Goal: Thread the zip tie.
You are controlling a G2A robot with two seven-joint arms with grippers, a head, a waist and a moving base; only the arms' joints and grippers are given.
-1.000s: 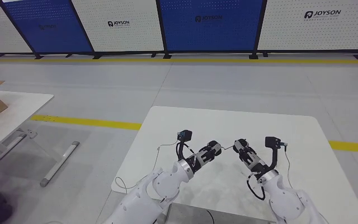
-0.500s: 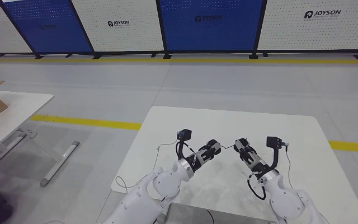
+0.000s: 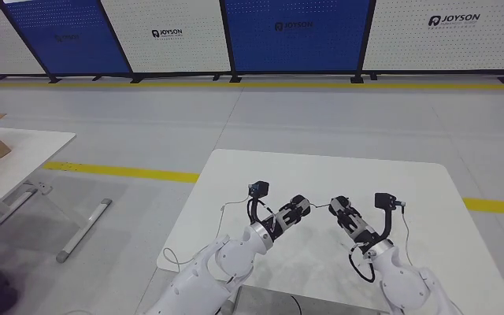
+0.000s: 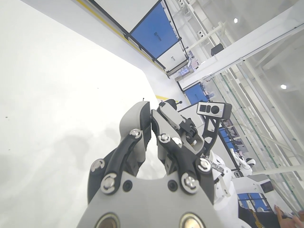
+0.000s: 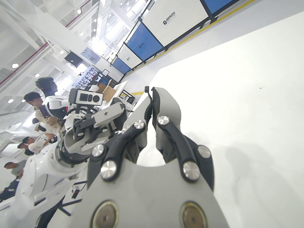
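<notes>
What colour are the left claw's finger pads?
The left claw's pads are black; the left wrist view shows them best.

The zip tie (image 3: 319, 207) is a hair-thin dark line, too small to tell whether its tail is threaded.

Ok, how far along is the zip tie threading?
Done: the zip tie is off the table, a thin strand between the left gripper and right gripper, both shut on it. In hand: tips held close together. Left: pulling through; whether the tail has entered the head is too small to tell.
</notes>
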